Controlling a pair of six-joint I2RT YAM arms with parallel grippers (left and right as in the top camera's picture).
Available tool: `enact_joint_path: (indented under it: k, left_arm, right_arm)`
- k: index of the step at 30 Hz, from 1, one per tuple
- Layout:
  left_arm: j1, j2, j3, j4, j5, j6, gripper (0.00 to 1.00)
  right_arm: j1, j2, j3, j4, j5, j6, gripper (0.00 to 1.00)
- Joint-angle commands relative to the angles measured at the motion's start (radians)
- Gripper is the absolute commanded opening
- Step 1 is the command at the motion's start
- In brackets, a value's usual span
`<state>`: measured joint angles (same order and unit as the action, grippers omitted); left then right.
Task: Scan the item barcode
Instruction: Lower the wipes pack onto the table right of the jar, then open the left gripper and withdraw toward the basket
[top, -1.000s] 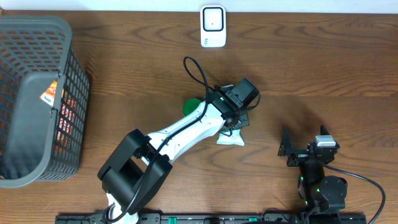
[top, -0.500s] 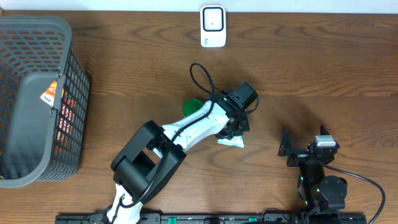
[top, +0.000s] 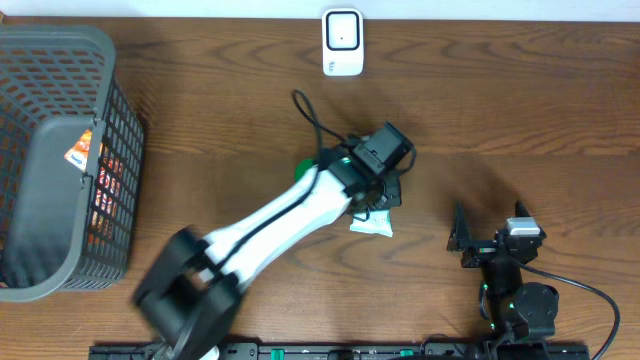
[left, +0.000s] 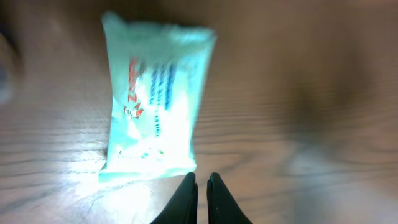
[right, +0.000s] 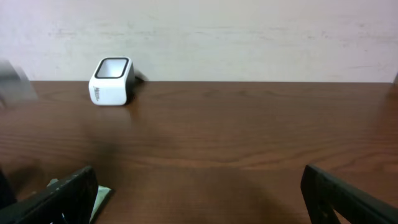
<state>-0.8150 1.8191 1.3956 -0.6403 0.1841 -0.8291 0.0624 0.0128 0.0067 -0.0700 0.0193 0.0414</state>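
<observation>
I am starting to open my left gripper's (left: 202, 182) nearly shut jaws, empty, just beside the packet (left: 155, 106) lying flat at centre; my right gripper (right: 199, 180) is idling, spread wide. Shut tips risk shoving the slick packet, never lifting it toward the far scanner (top: 342, 42).

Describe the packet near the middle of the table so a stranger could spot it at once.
On the wooden table, follow the white left arm out from the near edge to its tip. The packet lies flat just beside that tip. It is a soft, pale wrapper with red and blue print, unlike the hard white scanner standing at the far edge.
</observation>
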Motion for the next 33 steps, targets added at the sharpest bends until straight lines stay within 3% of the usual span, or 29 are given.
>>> enact_joint_path:
  k: [1,6,8,12,17,24,33]
  left_arm:
    - [0.000,-0.166,0.004,-0.006,-0.134,0.071,0.11]
    - [0.000,-0.291,0.004,-0.006,-0.240,0.079,0.17]
    - [0.000,-0.327,0.004,-0.005,-0.286,0.095,0.41]
    - [0.000,-0.394,0.004,-0.006,-0.377,0.151,0.74]
    - [0.004,-0.477,0.004,-0.006,-0.525,0.219,0.99]
    - [0.122,-0.606,0.005,0.005,-0.587,0.292,0.98]
    - [0.463,-0.765,0.011,0.006,-0.585,0.347,0.98]
  right_arm:
    - [0.005,-0.003,-0.001,-0.002,0.005,0.010,0.99]
    - [0.005,-0.003,-0.001,-0.002,0.005,0.010,0.99]
    - [0.005,-0.003,-0.001,-0.002,0.005,0.010,0.99]
    - [0.005,-0.003,-0.001,-0.002,0.005,0.010,0.99]
    - [0.005,-0.003,-0.001,-0.002,0.005,0.010,0.99]
    - [0.005,-0.003,-0.001,-0.002,0.005,0.010,0.99]
    - [0.005,-0.003,-0.001,-0.002,0.005,0.010,0.99]
